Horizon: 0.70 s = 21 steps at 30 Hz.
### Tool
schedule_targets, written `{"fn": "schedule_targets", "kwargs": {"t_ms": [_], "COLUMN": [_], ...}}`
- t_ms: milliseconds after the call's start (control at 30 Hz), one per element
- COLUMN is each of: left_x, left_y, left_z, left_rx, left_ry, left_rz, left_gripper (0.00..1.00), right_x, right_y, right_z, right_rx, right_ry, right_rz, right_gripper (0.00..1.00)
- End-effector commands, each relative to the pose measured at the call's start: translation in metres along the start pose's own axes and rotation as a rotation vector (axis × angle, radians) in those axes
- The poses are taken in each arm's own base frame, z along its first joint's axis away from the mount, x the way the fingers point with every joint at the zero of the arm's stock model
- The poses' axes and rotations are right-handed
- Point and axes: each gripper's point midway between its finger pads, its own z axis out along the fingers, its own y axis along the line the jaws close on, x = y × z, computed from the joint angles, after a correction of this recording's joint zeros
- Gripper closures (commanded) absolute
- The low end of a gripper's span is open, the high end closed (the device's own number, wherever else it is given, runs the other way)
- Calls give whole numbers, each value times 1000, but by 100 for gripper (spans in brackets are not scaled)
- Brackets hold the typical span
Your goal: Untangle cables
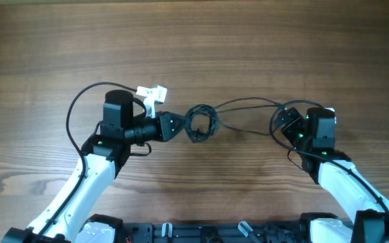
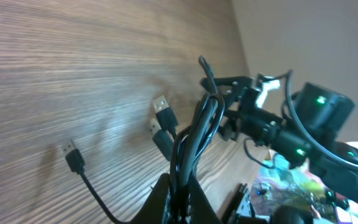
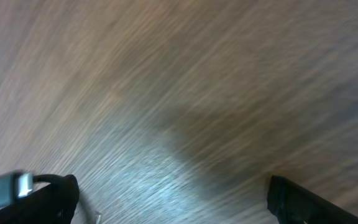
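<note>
The cables (image 1: 200,123) form a small black knotted clump at the table's middle, with thin strands (image 1: 248,102) running right toward my right arm. My left gripper (image 1: 179,126) is shut on the clump's left side. In the left wrist view its fingers (image 2: 166,198) pinch a bundle of cords (image 2: 199,127) that rises off the table, and loose plug tips (image 2: 161,107) (image 2: 72,155) hang near the wood. My right gripper (image 1: 281,123) stands open at the strands' right end. In its own view the gripper (image 3: 173,190) has only blurred table between its jaws.
The wooden table (image 1: 194,47) stretches away behind both arms. A white bracket (image 1: 152,93) juts out by the left wrist. The right arm (image 2: 316,121) shows in the left wrist view beyond the cords. The robot base (image 1: 201,233) lines the near edge.
</note>
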Motion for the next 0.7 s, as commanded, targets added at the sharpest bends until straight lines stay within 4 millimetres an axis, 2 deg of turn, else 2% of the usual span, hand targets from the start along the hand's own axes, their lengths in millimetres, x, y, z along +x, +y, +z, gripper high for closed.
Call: {"fn": "schedule_targets", "kwargs": {"t_ms": [0,67,133,200,267,333,400,567,667], "left_x": [-13,-16,-20,-21,-20,-17,-12,-10,-2], "left_y": [16,26,32,34,34,33,28,11,-5], "left_z": [-7,-9,-10,-10,-10,-10,-9,-10,-9], "left_rx": [-114,-167,-203,-216,-217,-214,-186,-119,-26], "left_ry": [-67,-90,-110,-117,-114,-92,-57,-27,7], "left_rz": [27,22,22,22,26,106,228,392,469], "left_gripper": [96,96,96,96,96,96,96,96,96], "right_x": [1,2,4,8,14,24,39,71,86], "right_y": [-32,-27,-13,7,46,82,114,140,152], "right_z": [1,2,3,2,-5,-20,-45,-89,-105], "right_rx": [126,104,35,-67,-272,-483,-727,-1053,-1158], "right_ry": [-29,-22,6,45,91,134,164,226,228], "right_rz": [83,85,77,35,-141,-295,-487,-722,-811], "right_gripper": [0,0,0,0,0,0,0,0,0]}}
